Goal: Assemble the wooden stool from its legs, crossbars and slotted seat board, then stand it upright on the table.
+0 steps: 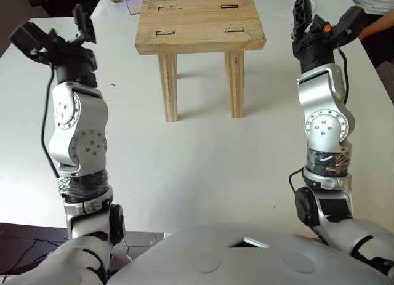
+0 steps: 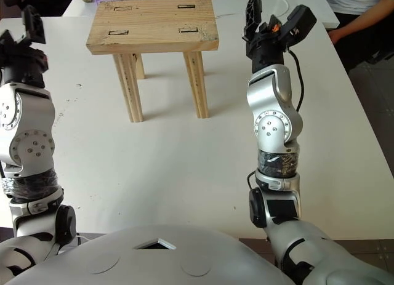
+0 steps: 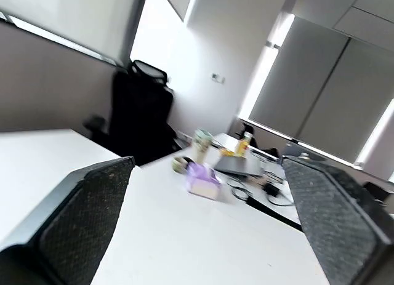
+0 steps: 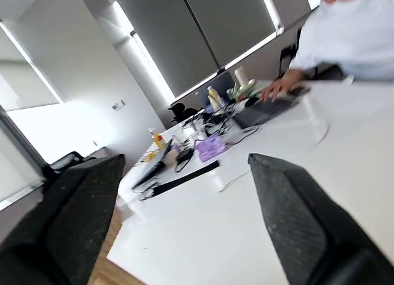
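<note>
Head views: one stool (image 1: pixel 200 26) stands upright on the white surface (image 1: pixel 203 174), with four slots in its seat and two front legs plainly visible. The raised left end effector (image 1: pixel 55 28) and right end effector (image 1: pixel 326 17) flank it, well apart. Left wrist view: two fingers (image 3: pixel 80 217), spread apart. Right wrist view: two fingers (image 4: pixel 289 217), likewise apart.

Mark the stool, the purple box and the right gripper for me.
stool (image 1: pixel 200 23), left eye view, top of the seat board.
purple box (image 3: pixel 203 183), left wrist view, its near side.
right gripper (image 4: pixel 184 162), right wrist view, midway between its open fingertips.
</note>
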Robot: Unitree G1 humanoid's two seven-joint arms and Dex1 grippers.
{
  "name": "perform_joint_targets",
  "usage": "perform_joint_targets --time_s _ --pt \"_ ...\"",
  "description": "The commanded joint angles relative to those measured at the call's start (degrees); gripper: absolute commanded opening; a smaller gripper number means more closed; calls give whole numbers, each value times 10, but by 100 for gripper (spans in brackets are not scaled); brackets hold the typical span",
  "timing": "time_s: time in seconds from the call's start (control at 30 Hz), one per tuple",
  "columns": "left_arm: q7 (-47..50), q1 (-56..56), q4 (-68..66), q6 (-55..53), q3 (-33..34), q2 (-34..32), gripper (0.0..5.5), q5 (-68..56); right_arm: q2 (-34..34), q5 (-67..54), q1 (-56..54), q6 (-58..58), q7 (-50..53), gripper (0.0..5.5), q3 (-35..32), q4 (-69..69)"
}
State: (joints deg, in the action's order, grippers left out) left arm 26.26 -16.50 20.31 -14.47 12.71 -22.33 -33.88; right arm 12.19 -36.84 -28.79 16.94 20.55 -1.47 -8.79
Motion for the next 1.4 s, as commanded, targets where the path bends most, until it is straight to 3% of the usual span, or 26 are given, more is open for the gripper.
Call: perform_joint_targets --time_s 0.03,0.23,0.53,0.63,0.77,1.23,1.4 --pt "25 -80 22 21 -111 22 380 204 58 222 -101 -29 -66 340 120 16" --pt "23 -110 52 25 -199 109 291 328 -4 287 -172 -42 -116 263 148 13" --pt "-57 -256 12 15 -128 211 291 223 -78 304 -238 -29 -89 263 62 -28" --pt "-76 -314 -7 -12 -96 214 288 186 -85 338 -273 -9 -68 280 53 -49" --pt "-107 -326 -35 -57 -81 207 288 167 -116 368 -229 14 -21 329 29 -81" --pt "-75 -318 -39 -16 -51 282 288 172 -142 318 -249 8 -86 329 -11 -30" --pt "-87 -302 -60 -19 -59 248 288 221 -128 356 -251 -20 -117 329 24 1"
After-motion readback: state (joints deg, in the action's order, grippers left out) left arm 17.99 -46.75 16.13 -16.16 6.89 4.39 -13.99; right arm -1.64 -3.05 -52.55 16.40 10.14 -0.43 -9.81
